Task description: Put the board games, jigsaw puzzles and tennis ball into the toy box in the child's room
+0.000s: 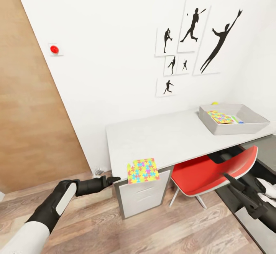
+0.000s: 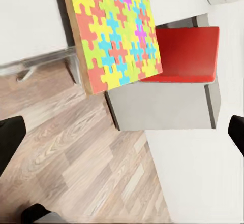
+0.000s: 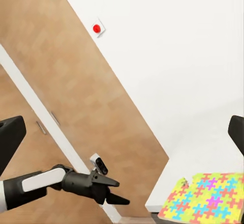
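The surface (image 1: 168,139) stretches pale and long along the white wall; one jigsaw puzzle (image 1: 143,170) lies at its near corner, overhanging the edge above the grey drawer unit (image 1: 142,198); from the left wrist view that same board (image 2: 116,31) sits tilted past the corner, wood floor (image 2: 76,153) below it; at the far end of the surface stands the toy box (image 1: 245,127), and inside it lies a second puzzle-patterned board (image 1: 220,117) with a sliver of blue and green beside it, too small to name; a yellow-green ball (image 1: 215,103) peeks just behind the toy box's back rim; the left tool (image 1: 113,179) hovers beside the surface's near corner, just short of the overhanging puzzle, empty; in the right wrist view its fingers (image 3: 119,198) look spread; the right tool (image 1: 235,190) hangs low beside the red chair (image 1: 214,171), prongs apart, nothing between them; a red button (image 1: 54,49) on the wall
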You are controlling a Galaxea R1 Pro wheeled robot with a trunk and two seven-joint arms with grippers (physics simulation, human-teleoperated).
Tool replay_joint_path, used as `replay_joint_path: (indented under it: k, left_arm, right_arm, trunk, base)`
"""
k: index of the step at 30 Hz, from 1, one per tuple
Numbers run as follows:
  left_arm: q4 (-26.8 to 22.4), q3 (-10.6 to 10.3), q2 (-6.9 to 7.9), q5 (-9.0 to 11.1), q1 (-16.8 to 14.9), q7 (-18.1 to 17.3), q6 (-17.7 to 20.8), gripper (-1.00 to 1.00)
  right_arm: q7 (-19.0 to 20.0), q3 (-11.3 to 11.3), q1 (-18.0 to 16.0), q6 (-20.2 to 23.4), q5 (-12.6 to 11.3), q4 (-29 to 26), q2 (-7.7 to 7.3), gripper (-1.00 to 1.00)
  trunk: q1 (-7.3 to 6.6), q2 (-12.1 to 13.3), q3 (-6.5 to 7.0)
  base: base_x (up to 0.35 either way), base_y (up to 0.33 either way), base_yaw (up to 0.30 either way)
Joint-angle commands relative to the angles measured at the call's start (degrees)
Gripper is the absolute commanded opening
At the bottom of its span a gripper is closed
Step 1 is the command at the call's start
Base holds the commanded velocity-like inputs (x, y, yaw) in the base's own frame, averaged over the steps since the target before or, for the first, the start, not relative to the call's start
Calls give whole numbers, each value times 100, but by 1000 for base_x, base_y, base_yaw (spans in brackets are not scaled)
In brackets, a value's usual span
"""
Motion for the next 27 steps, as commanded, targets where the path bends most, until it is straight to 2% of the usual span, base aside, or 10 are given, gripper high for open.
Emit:
replay_joint_path:
  k: [1,2,8,12,18,24,27]
  left_arm:
    - [167,-3,-94,47,-4,10,27,100]
    - [250,4,-146,54,-4,10,25,100]
    - [1166,80,-710,70,-4,34,-37,100]
    - [1409,108,-1012,56,-4,45,-64,100]
    - [1687,128,-1206,79,-11,110,-323,100]
    - [1741,178,-1369,79,-13,127,-387,100]
    - [1759,311,-1431,76,-13,202,-417,100]
  right_arm:
    - [27,-40,-6,71,-31,19,2,100]
    - [30,-55,-5,76,-33,26,3,100]
    - [41,-103,-2,92,-39,63,7,100]
    - [40,-108,-1,94,-40,69,8,100]
    - [34,-106,-1,90,-40,71,12,100]
    - [33,-105,-1,86,-52,71,18,100]
    - [33,-105,-1,85,-56,66,25,100]
  trunk:
    - [24,-49,-17]
    - [46,-89,-26]
    - [178,-330,-80]
    - [266,-490,-115]
    - [398,-731,-169]
    - [529,-971,-222]
    - [595,-1092,-249]
  base:
    - [0,0,-74]
    - [0,0,-74]
    - [0,0,-79]
    - [0,0,-86]
    - [0,0,-87]
    - [0,0,-98]
    - [0,0,-126]
